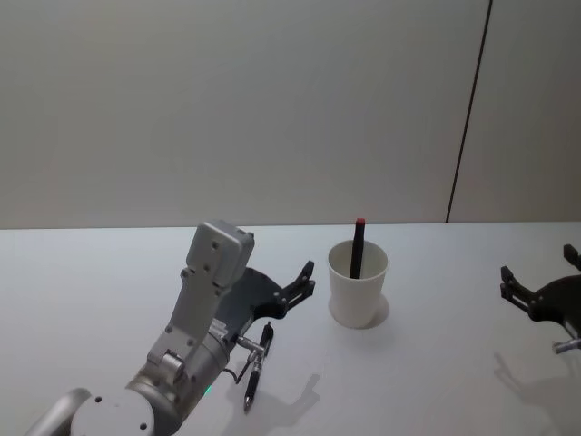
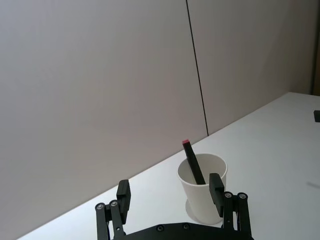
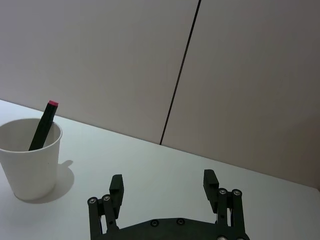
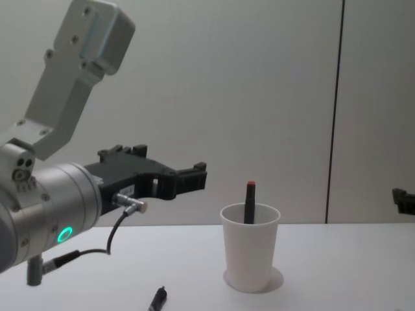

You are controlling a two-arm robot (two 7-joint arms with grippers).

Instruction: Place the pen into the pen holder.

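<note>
Left pincer (image 1: 307, 280) hangs above the worktop (image 1: 436, 363) on the near left, its jaws spread wide and holding nothing, pointed toward the cup from just beside it. Below the left arm, nearer the robot than that pincer, a second pen (image 1: 257, 368) lies flat on the worktop, dark-bodied and apart from the fingers.

A little farther out, near the middle of the worktop, stands the pen holder (image 1: 356, 291), a white paper cup, upright. Inside it a red-tipped pen (image 1: 358, 247) leans against the wall of the cup, its top sticking out above the rim. The left wrist view shows the same: the cup between the open fingertips (image 2: 216, 182) but beyond them, not gripped.

Off to the far right, the right pincer (image 1: 537, 272) is parked well apart from the cup, jaws also wide and empty.

Judging by this, one pen is already placed and the step looks done for it. If the pen lying on the worktop counts too, it is untouched and would need picking up and dropping in.
</note>
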